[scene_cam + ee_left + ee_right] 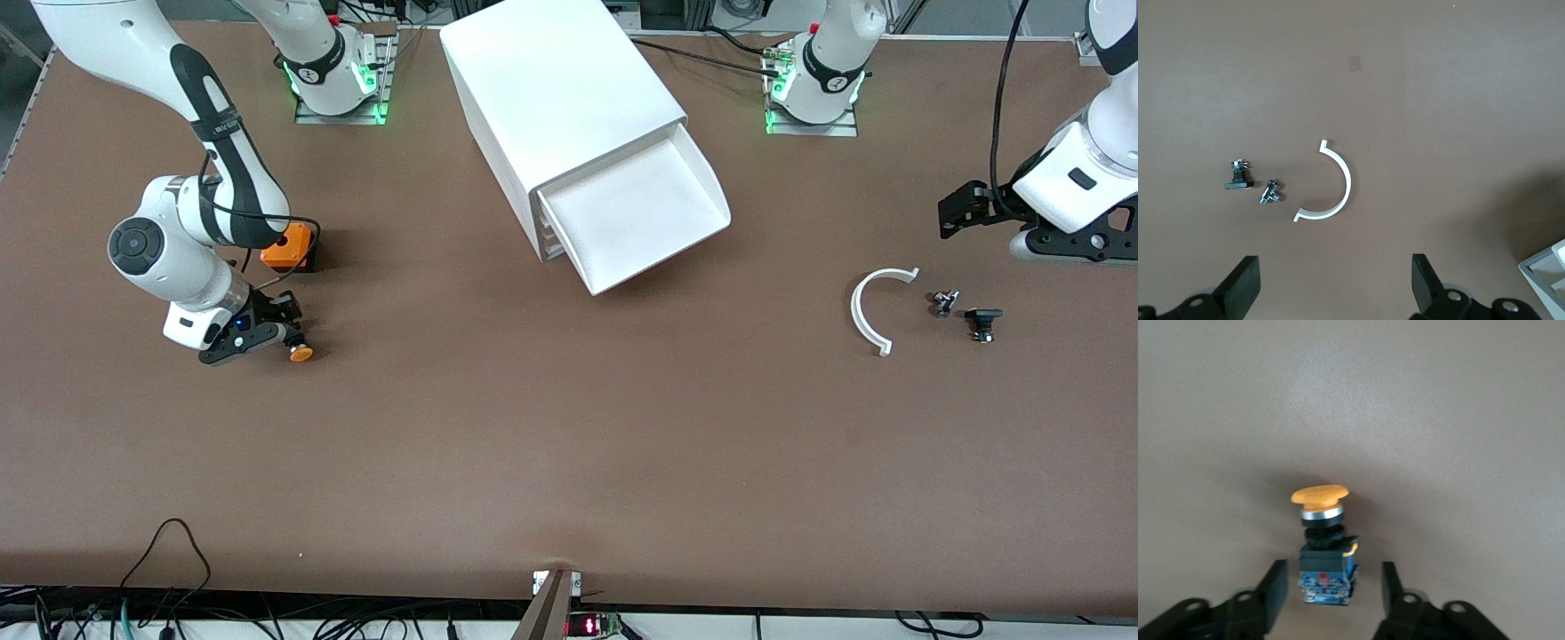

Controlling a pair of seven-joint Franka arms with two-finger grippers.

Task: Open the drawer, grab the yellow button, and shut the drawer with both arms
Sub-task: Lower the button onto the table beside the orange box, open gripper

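Button (1323, 543): laid on table at right arm's end, flanked by parted, non-touching fingers of right gripper (1328, 587). Drawer (636, 213): pulled out toward 5 o'clock in front view. Left gripper (1335, 283): spread wide, empty, held over white curved clip (1331, 183).

Readable markings: none legible.
We find no text, brand, number or label that we can read on any item. We note only a small round emblem on the black band at each arm's base (313, 73), too small to make out, and a red lit display on a device at the table edge (582, 625) nearest the front camera, whose characters we cannot tell.
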